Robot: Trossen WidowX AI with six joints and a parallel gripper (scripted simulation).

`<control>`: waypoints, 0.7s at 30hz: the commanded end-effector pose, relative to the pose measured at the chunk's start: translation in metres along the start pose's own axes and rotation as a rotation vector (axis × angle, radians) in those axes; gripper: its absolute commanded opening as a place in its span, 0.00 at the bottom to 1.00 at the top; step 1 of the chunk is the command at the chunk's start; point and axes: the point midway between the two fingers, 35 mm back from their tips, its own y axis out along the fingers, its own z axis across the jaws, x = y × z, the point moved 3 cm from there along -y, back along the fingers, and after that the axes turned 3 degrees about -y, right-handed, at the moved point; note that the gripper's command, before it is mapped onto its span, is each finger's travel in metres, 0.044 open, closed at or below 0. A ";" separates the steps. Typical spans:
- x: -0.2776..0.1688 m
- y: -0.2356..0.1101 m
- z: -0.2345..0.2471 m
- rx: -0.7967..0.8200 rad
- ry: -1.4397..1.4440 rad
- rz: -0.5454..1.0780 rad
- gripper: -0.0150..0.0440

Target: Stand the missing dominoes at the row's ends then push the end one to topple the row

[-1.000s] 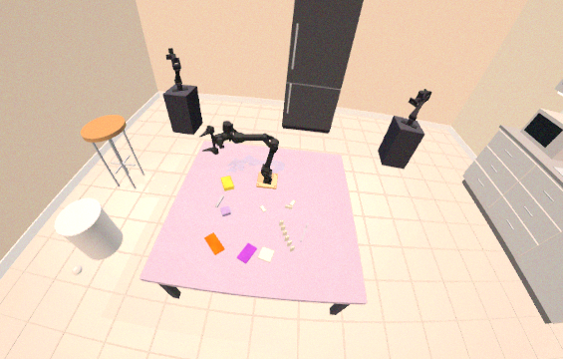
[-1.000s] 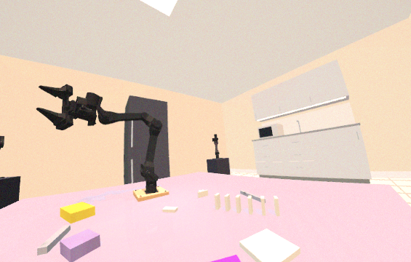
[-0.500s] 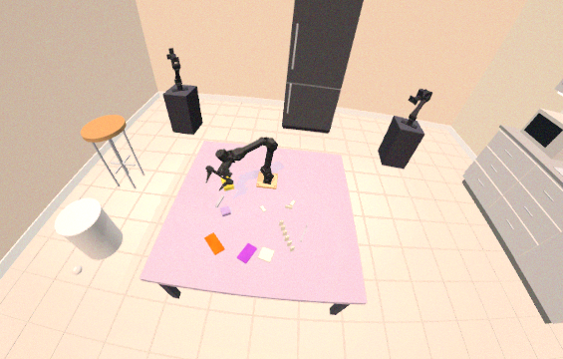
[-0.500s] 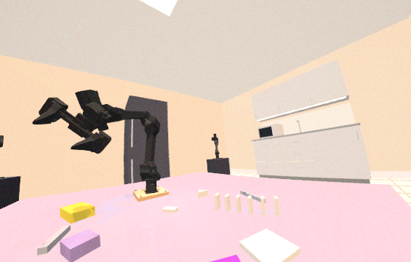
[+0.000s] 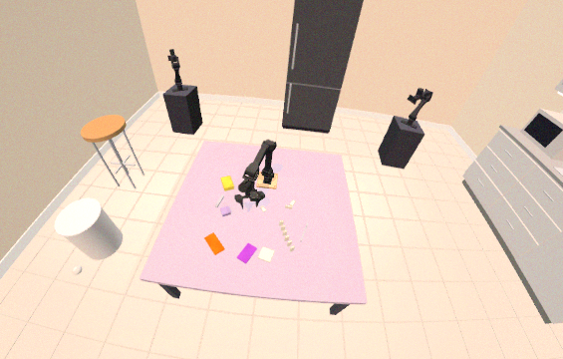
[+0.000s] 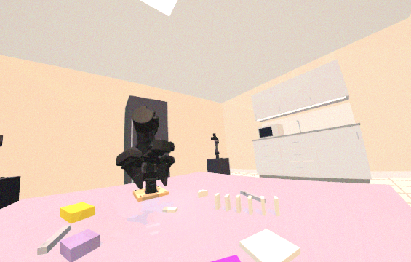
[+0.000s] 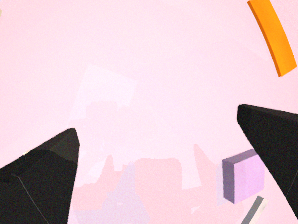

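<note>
A row of several cream dominoes (image 5: 286,235) (image 6: 249,204) stands on the pink table (image 5: 321,259) (image 6: 336,218), right of the middle. One loose domino (image 5: 263,208) (image 6: 170,209) lies flat near the arm. Another loose domino (image 5: 290,203) (image 6: 202,193) lies further right, behind the row's far end. My gripper (image 5: 249,201) (image 6: 151,180) (image 7: 161,124) is open and empty. It hangs above the table, pointing down, just left of the nearer loose domino. The wrist view shows only bare table between the fingers.
A lilac block (image 5: 225,210) (image 6: 80,244) (image 7: 240,176) and a grey stick (image 5: 219,201) (image 6: 53,239) lie left of the gripper. There are also a yellow block (image 5: 227,182) (image 6: 77,212), orange tile (image 5: 214,243) (image 7: 273,36), magenta tile (image 5: 246,252), white tile (image 5: 266,254) (image 6: 270,245) and a grey bar (image 5: 303,233) (image 6: 250,194) beside the row.
</note>
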 end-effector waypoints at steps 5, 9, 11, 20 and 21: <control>-0.003 0.015 0.100 0.213 -0.169 0.321 1.00; -0.003 0.014 0.106 0.220 -0.179 0.335 1.00; -0.003 0.014 0.106 0.220 -0.179 0.335 1.00; -0.023 0.070 0.117 0.220 -0.179 0.335 1.00; -0.025 0.073 0.118 0.220 -0.179 0.335 1.00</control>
